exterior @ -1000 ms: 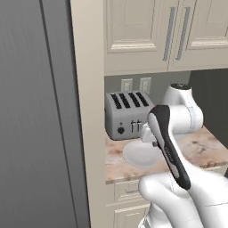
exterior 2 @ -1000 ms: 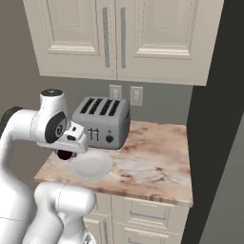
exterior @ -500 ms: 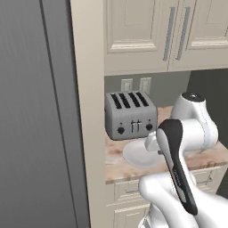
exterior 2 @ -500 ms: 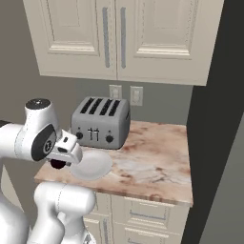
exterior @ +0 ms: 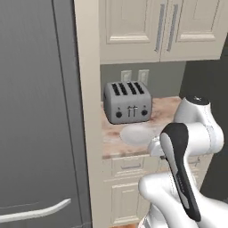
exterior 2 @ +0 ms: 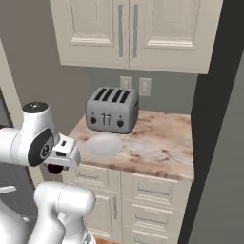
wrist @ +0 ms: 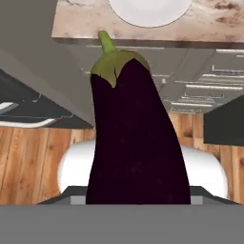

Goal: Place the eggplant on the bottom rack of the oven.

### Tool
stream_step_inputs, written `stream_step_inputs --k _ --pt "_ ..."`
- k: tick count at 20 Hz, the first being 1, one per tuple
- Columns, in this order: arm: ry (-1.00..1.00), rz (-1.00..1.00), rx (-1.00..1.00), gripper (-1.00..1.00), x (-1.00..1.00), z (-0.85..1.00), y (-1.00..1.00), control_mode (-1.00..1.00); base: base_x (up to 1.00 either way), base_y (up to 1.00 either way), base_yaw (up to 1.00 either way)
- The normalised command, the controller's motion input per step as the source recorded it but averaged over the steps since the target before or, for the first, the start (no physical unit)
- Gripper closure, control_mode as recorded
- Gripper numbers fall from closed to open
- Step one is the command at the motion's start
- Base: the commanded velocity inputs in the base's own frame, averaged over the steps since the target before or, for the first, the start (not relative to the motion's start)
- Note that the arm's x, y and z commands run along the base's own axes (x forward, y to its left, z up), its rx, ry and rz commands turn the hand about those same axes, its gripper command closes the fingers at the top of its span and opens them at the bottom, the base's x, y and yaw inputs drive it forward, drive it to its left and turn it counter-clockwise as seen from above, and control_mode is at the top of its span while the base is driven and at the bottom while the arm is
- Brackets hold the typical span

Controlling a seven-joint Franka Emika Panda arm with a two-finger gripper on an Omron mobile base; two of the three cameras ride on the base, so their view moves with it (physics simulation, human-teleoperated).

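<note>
No writing can be read anywhere; the toaster (exterior 2: 112, 109) front shows only small dark knobs and levers. The arm is folded low in front of the counter (exterior 2: 162, 143), its hand higher than the counter edge, near the white plate (exterior 2: 104, 145). In the hand view the eggplant (wrist: 133, 138) rises from the gripper, green stem toward the counter. The fingers show on either side of the eggplant, closed on it.

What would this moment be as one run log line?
gripper: shut on eggplant | eggplant: off counter, stem toward plate | plate: bare, before toaster
</note>
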Motion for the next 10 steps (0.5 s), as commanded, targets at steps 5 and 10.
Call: stream_step_inputs --k 5,10 --pt "0.0 0.0 0.0 1.0 0.0 0.0 0.0 1.0 -0.75 0.56 0.33" --pt "0.0 0.0 0.0 1.0 0.0 0.0 0.0 1.0 -0.12 1.0 0.51"
